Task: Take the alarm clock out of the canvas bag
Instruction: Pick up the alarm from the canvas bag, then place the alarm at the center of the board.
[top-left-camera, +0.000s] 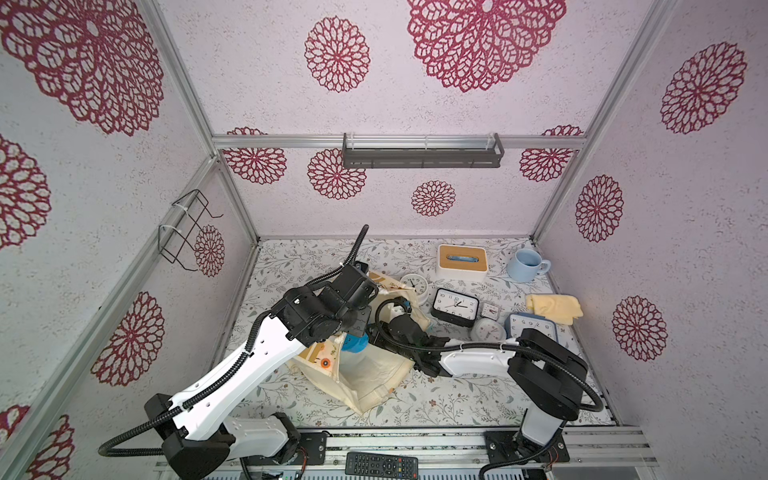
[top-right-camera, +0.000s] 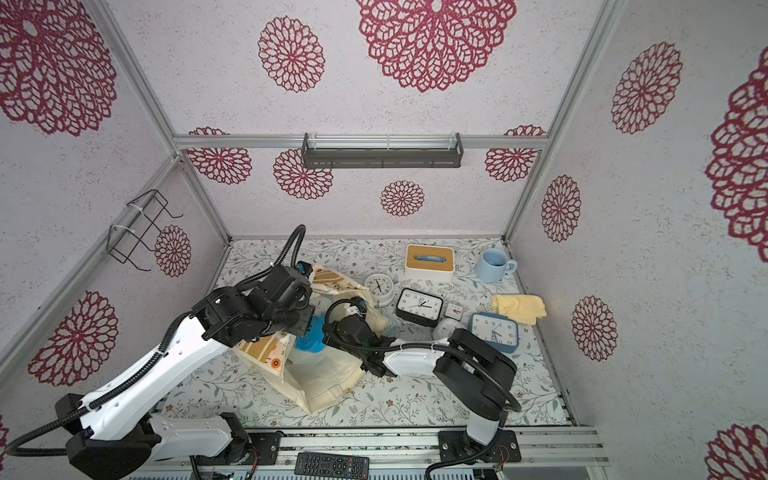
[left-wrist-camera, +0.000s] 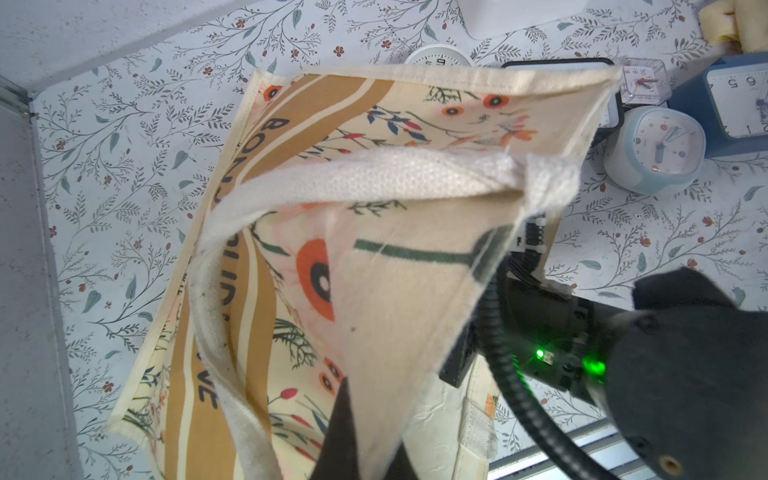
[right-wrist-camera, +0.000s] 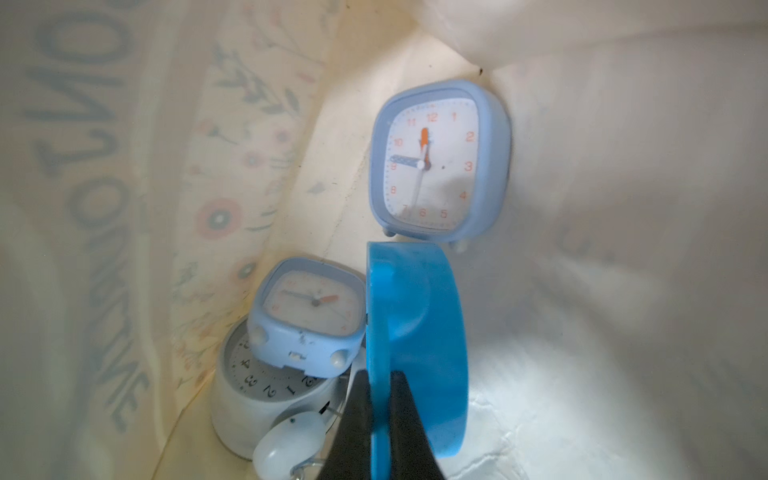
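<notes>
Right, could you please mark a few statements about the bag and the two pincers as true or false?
1. The right pincer is shut on a bright blue alarm clock's rim. True.
2. The left pincer hangs open. False: it is shut on the canvas bag's cloth.
3. The blue mug lies tipped over. False: it stands upright.
4. Two light-blue square clocks lie inside the bag. True.

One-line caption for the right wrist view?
Inside the canvas bag, the right gripper grips a bright blue alarm clock, two pale blue clocks and a white clock beyond.
</notes>
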